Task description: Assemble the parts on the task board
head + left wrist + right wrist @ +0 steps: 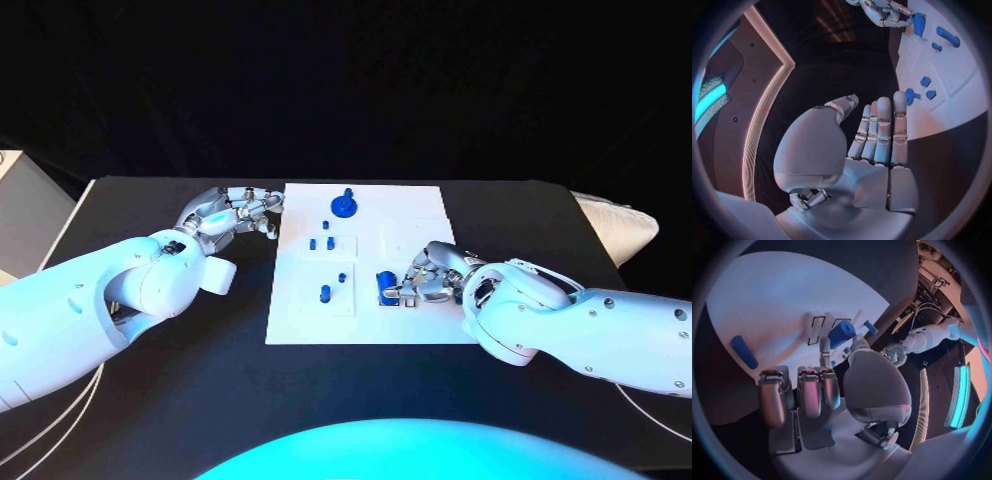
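Note:
The white task board lies in the middle of the black table. On it stand a large round blue knob at the far end and several small blue pieces, among them a pair and a peg. My right hand is over the board's near right part and pinches a blue cylinder between thumb and a finger, well above the board. A blue bar lies flat nearby. My left hand hovers beside the board's far left edge, fingers straight and holding nothing.
A pale box stands at the table's left edge and a white object lies off its right side. Bare black table surrounds the board on the near side.

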Robot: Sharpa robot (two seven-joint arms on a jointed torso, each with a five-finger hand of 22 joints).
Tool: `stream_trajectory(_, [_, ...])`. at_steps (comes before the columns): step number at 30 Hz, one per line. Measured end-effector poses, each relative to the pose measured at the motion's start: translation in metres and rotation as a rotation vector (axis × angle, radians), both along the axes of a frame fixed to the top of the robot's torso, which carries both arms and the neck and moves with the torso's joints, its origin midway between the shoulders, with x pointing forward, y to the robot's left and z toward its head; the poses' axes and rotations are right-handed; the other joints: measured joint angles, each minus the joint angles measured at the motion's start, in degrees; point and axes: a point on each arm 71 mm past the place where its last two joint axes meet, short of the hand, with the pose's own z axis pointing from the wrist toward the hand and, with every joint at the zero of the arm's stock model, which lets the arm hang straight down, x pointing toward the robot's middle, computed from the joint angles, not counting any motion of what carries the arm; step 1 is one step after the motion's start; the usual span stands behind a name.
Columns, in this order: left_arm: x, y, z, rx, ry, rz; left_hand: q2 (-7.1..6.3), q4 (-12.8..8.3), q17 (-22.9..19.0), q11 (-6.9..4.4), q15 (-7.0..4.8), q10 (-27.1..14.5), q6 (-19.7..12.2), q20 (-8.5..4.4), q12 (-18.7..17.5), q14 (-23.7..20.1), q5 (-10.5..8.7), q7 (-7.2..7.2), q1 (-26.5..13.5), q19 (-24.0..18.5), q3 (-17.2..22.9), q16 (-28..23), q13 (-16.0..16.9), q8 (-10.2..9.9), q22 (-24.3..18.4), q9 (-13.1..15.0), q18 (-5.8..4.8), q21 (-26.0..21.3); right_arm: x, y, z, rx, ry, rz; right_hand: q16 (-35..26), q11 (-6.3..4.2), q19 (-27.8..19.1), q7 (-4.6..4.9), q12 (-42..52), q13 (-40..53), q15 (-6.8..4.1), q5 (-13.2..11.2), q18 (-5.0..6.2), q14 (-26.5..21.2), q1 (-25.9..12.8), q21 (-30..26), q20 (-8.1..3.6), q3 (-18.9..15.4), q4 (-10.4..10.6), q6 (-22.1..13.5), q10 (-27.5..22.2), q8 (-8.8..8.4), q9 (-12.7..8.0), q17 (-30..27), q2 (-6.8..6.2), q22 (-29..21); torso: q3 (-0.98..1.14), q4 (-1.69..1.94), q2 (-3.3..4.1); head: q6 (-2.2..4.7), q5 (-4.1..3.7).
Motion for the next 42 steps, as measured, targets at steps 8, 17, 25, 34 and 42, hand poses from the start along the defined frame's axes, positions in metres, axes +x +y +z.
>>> stream_trajectory(8, [0.0001,0.0001,-0.0002,0.000,0.001,0.000,0.00,0.00,0.00,0.00,0.00,0.00,0.00,-0.21,0.00,0.00,0.00,0.00,0.00,0.21,0.00,0.00,0.00,0.00,-0.06,0.00,0.00,-0.28,-0.0038,0.0009,0.0016,0.029,-0.012,0.040,0.00,-0.21,0.00,-0.01,0.00,0.00,0.00,-1.10,0.00,0.00,3.56,0.00,0.00,4.33,-0.04,0.01,0.21,0.49,-0.17,-0.01,0.04,0.00,0.02,-0.02,0.00,-0.08,0.04])
stream_trajectory(17, [0.0002,0.0000,-0.0002,0.000,0.001,0.000,0.00,0.00,0.00,0.00,0.00,0.00,0.00,-0.21,0.00,0.00,0.00,0.00,0.00,0.21,0.00,0.00,0.00,0.00,-0.06,0.01,0.00,-0.28,-0.0010,0.0008,-0.0011,0.033,-0.013,0.045,0.00,-0.21,0.21,-0.14,0.00,0.04,0.01,-0.76,0.00,0.00,5.29,0.00,-0.20,6.07,-0.37,-0.12,0.21,0.49,-0.45,-0.01,1.33,-0.01,-0.05,0.04,0.01,-0.16,-0.13])
stream_trajectory(25, [0.0002,0.0000,-0.0005,0.001,0.003,0.000,0.00,0.00,0.00,0.00,0.00,0.01,0.00,-0.21,0.00,0.00,0.00,0.00,0.00,0.21,0.00,0.00,0.00,0.00,-0.13,0.01,0.00,-0.28,0.0016,0.0038,-0.0038,0.028,-0.018,0.046,0.00,-0.58,0.01,-0.22,0.00,0.04,-0.40,-3.58,0.00,0.01,10.94,0.00,-0.40,11.00,-0.81,-0.20,0.19,0.49,-1.21,-0.02,1.45,-0.01,-0.09,0.08,0.01,-0.29,-0.07])
stream_trajectory(34, [0.0003,0.0004,-0.0006,0.002,0.004,0.001,0.00,0.00,0.00,0.00,0.00,0.01,0.00,-0.22,0.00,0.00,0.00,0.00,0.00,0.21,0.00,0.00,0.00,0.00,-0.13,0.01,0.00,-0.28,0.0022,0.0072,-0.0018,0.028,-0.047,0.059,0.00,-0.61,0.00,-0.42,0.00,0.03,-0.40,-4.56,0.00,0.01,13.90,0.00,-0.41,12.89,-0.80,0.00,0.21,0.51,-1.64,-0.02,-0.64,-0.02,-0.09,0.08,-0.02,-0.44,-0.01])
stream_trajectory(42, [0.0004,0.0003,-0.0007,0.002,0.005,0.001,0.00,0.00,0.00,0.22,0.00,-0.21,0.00,-0.21,0.22,0.00,0.00,0.00,0.00,0.20,0.00,0.00,0.00,0.00,-0.12,0.01,0.00,-0.28,0.0023,0.0092,-0.0014,0.022,-0.074,0.064,0.00,-0.60,0.00,-0.45,0.00,0.03,-0.40,-5.36,0.00,0.01,14.49,0.00,-0.41,13.90,-0.60,0.04,0.21,0.51,-1.77,-0.02,-0.95,-0.03,-0.05,0.04,-0.02,-0.38,0.03])
